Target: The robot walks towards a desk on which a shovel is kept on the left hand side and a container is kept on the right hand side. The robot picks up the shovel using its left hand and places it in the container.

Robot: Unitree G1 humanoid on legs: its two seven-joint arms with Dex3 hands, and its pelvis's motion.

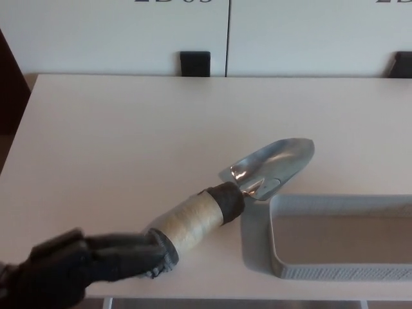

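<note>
A shovel lies slantwise on the white desk (129, 141). Its shiny metal blade (275, 165) points up and right, and its tape-wrapped handle (193, 219) runs down and left to a dark grey end. My black left hand (67, 267) has come in at the bottom left corner. Its fingers (125, 252) stretch out to the right and reach the dark end of the handle, without closing around it. The grey container (335, 205) stands at the lower right, just right of the handle, and its inside shows nothing. My right hand is out of sight.
The desk's front edge runs just under my left hand and the container. Behind the desk stand white cabinet fronts with two black blocks (195, 64) at the desk's far edge. A dark gap lies past the desk's left edge.
</note>
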